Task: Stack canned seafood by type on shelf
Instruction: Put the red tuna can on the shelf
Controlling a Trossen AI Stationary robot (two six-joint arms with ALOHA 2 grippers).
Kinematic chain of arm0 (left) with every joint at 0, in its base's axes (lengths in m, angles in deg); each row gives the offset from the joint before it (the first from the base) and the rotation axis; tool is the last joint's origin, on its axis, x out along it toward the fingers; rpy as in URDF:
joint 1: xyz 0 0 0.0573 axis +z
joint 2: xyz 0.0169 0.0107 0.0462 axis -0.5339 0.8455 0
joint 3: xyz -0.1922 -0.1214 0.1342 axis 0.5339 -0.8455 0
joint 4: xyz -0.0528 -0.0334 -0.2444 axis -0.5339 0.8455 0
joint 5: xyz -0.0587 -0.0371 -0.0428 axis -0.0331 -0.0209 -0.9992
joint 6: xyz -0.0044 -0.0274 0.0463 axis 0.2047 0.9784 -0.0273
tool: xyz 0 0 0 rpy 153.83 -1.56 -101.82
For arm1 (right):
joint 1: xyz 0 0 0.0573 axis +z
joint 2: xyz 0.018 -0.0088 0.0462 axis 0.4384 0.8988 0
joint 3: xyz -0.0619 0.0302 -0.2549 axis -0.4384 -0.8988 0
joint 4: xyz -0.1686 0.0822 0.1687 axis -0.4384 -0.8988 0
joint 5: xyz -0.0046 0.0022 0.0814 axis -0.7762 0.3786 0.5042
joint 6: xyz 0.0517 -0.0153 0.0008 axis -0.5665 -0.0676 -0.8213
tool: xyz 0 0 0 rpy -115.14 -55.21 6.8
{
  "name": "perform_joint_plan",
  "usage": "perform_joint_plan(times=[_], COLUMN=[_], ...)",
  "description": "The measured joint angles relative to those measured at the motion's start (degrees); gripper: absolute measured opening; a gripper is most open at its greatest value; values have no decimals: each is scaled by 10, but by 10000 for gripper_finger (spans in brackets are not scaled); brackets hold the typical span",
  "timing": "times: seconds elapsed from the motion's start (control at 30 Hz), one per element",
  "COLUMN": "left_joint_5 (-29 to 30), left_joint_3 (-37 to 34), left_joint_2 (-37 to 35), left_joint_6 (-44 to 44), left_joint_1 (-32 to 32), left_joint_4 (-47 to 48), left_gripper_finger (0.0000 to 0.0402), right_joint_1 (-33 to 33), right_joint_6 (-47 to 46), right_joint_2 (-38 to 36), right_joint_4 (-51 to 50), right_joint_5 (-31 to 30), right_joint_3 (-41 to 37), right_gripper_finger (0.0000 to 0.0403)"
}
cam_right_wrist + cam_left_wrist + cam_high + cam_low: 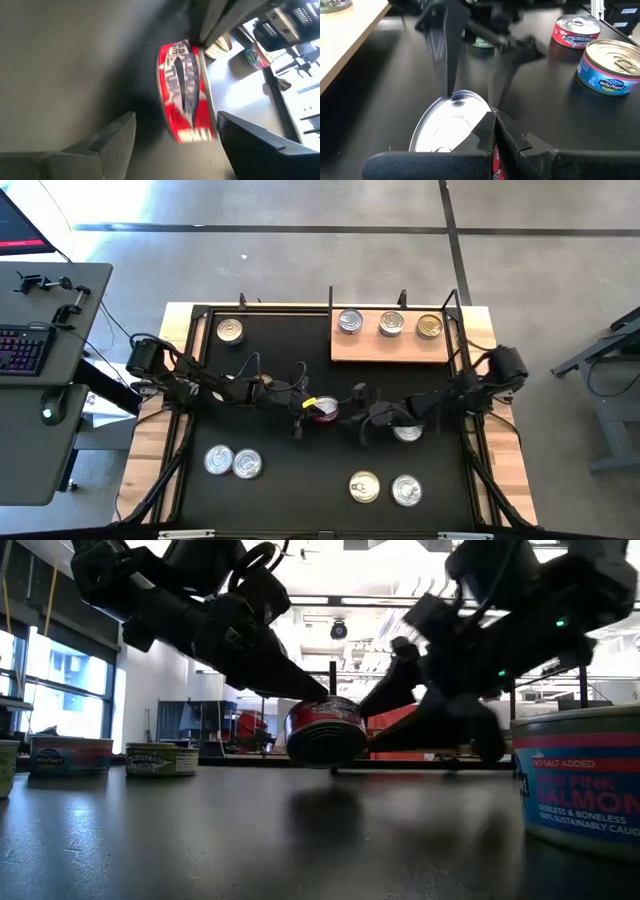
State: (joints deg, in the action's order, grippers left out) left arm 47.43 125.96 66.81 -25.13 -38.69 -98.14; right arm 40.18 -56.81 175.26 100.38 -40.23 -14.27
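the left gripper (308,408) sits at the middle of the high frame, its fingers closed on a red-labelled can (325,410) that it holds tilted, clear of the black counter (290,490). in the low view that can (325,730) is at frame centre, pinched from the left by a dark pointed finger (290,680). the left wrist view shows its flat, shiny silver lid (447,125) just behind the gripper's own fingers.

the right gripper (362,415) hangs just right of the can in the high frame, fingers spread open and not touching it; in the right wrist view the red can (185,95) lies in the gap between the two pale-edged fingers (112,135), apart from both.

outward, a silver-topped can (407,431) lies beside the right arm, partly under it. in the lower part of the frame are a pair of cans at the left (232,461) and a gold-topped and a silver-topped can at the right (385,488). one more can (230,330) sits at the upper left of the counter. the shelf (345,352), a smooth pale wooden board at the upper right, carries three round tins in a row: two silver-lidded (370,323) and one gold-lidded (430,326).
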Motion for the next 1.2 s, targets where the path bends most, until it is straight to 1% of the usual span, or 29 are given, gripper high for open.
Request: perform_joint_plan(times=[0.1, 0.2, 0.3, 0.43, 0.5, 0.57, 0.7, 0.77, 0.87, 0.9, 0.97, 1.03, 1.1, 1.13, 1.2], left_joint_5=[0, 0, 2, 11, 32, 55, 93, 110, 140, 147, 149, 150, 150, 150, 150], left_joint_3=[0, 0, 0, 0, 0, 0, 1, 1, 1, 1, 0, 0, 0, 1, 0], left_joint_2=[0, 0, 0, -1, -1, -6, -24, -25, -19, -16, -6, 3, 10, 14, 16], left_joint_6=[0, 0, 0, 0, 0, 0, 5, 5, 15, 21, 29, 30, 30, 31, 31], left_joint_1=[0, 0, 0, 0, 0, 0, 0, 0, 2, 2, 3, 3, 2, 0, -3], left_joint_4=[-1, -2, -3, -7, -3, 11, 63, 78, 58, 51, 32, 6, -20, -32, -38], left_gripper_finger=[0, 0, 0, 0, 2, 8, 23, 28, 29, 29, 30, 30, 30, 30, 30], right_joint_1=[0, 1, 1, 2, 2, 6, 23, 32, 38, 33, 14, -14, -49, -65, -97], right_joint_6=[17, 20, 5, -29, -45, -63, -116, -149, -166, -165, -165, -164, -138, -116, -64], right_joint_2=[32, 47, 45, 42, 42, 39, 14, -11, -46, -58, -84, -103, -110, -110, -108], right_joint_4=[0, -7, -40, -96, -142, -211, -419, -505, -572, -580, -571, -543, -493, -458, -370], right_joint_5=[-3, -3, -3, -26, -35, -61, -137, -191, -273, -290, -299, -299, -298, -291, -247], right_joint_3=[36, 62, 80, 102, 120, 143, 193, 208, 199, 191, 170, 146, 120, 109, 93], right_gripper_finger=[269, 251, 207, 117, 115, 115, 115, 115, 115, 115, 115, 115, 115, 115, 115])
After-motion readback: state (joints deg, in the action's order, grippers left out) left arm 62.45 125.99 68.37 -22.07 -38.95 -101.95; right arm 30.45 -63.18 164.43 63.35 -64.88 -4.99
